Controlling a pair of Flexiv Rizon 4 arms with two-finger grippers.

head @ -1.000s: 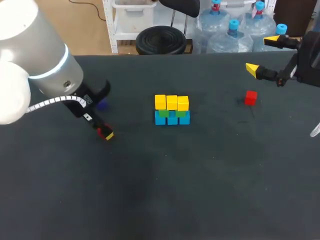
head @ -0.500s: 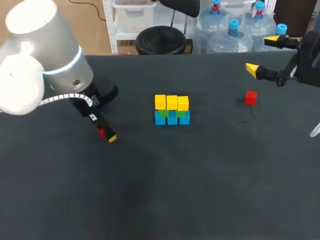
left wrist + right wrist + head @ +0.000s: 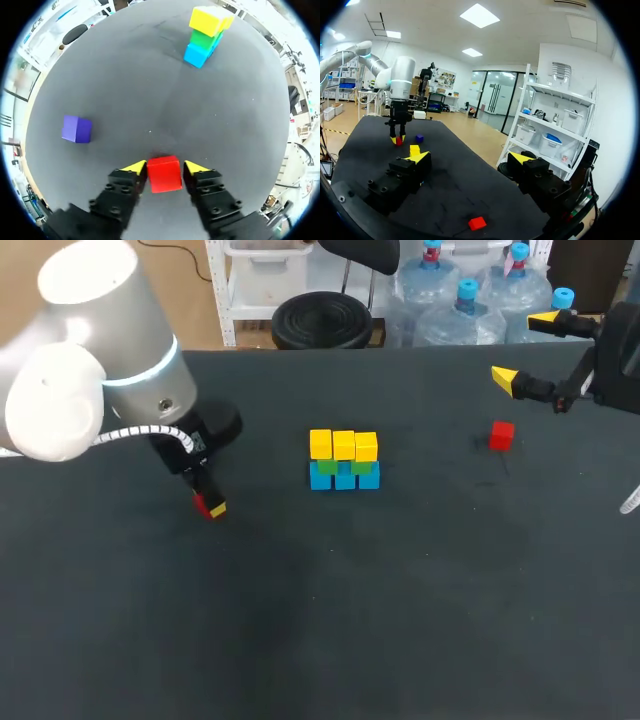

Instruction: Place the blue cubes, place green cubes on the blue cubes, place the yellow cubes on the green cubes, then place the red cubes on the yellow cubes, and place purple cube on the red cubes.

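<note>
Left tool (image 3: 164,172) is low over the left part of the worktop (image 3: 400,620), fingers narrowed onto a red cube (image 3: 164,174), a yellow tip pressed to each of two opposite faces. The cube sits square between them, its flat top face turned up at the wrist camera. I cannot tell whether it touches the worktop.

The purple cube (image 3: 76,129) sits beside the tool, well apart from it. Ahead stands the stack (image 3: 344,460): blue cubes (image 3: 345,478) below, green cubes (image 3: 327,467) in the middle, yellow cubes (image 3: 343,444) on top. Its long axis runs side to side across the head view, three columns wide.

Right tool (image 3: 525,348) hangs above the far right corner, fingers spread wide, nothing between them. A second red cube (image 3: 501,436) lies on the worktop near it, well apart from the stack.
</note>
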